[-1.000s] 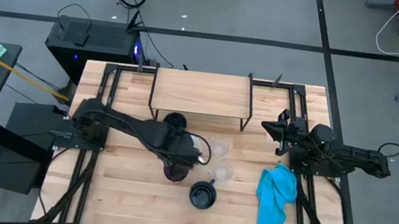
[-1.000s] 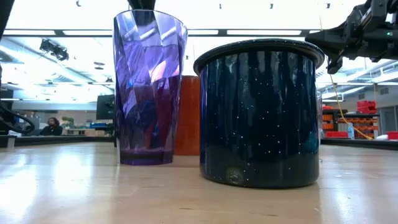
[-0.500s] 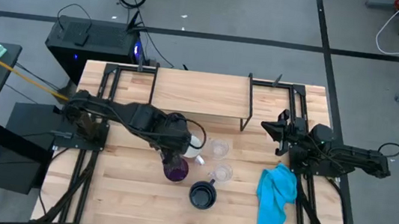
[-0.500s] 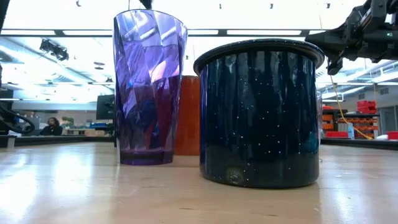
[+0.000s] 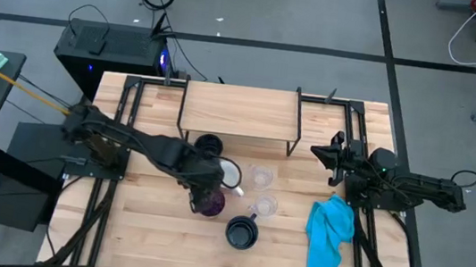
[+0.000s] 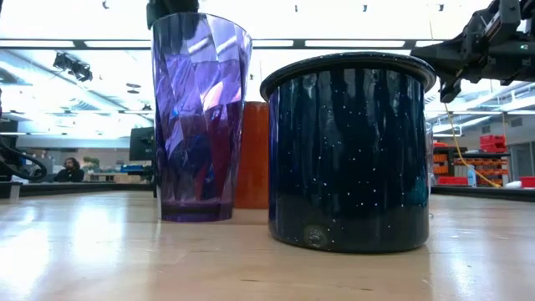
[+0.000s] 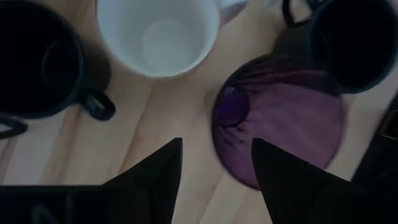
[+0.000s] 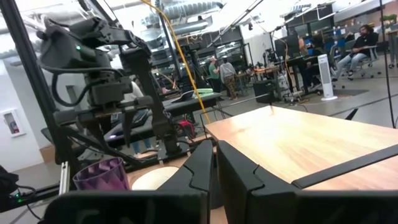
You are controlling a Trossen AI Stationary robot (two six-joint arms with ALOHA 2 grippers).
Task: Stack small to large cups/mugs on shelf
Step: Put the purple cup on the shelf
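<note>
High view: my left gripper (image 5: 203, 191) is hovering over the middle of the table (image 5: 137, 230), fingers spread apart and holding nothing, just above the purple tumbler (image 5: 209, 204).
Left wrist view: my two dark fingers (image 7: 155, 180) are standing wide, the tumbler's mouth (image 7: 280, 127) showing beyond them, a little off to one side of the gap.
Tumbler: it is standing upright on the tabletop, free of my fingers, with the white-and-orange mug (image 5: 230, 173) just behind it, toward the shelf.
Dark mugs: one black mug (image 5: 209, 145) is sitting under the front edge of the shelf (image 5: 240, 111); the other dark mug (image 5: 242, 234) is standing nearer the table's front edge, beside the tumbler.
Clear glasses: two small glasses (image 5: 261, 176) are waiting just right of the white mug, one behind the other (image 5: 266, 207).
Low view: the tumbler (image 6: 199, 117) and the speckled dark mug (image 6: 349, 150) are filling the foreground, the orange side of the mug (image 6: 252, 155) showing between them.
Shelf: it is carrying no cups.
Right gripper (image 5: 327, 154): my other arm is resting at the table's right edge, fingers pressed together and holding nothing.
Cloth: a blue cloth (image 5: 329, 238) is lying crumpled in front of that arm.
</note>
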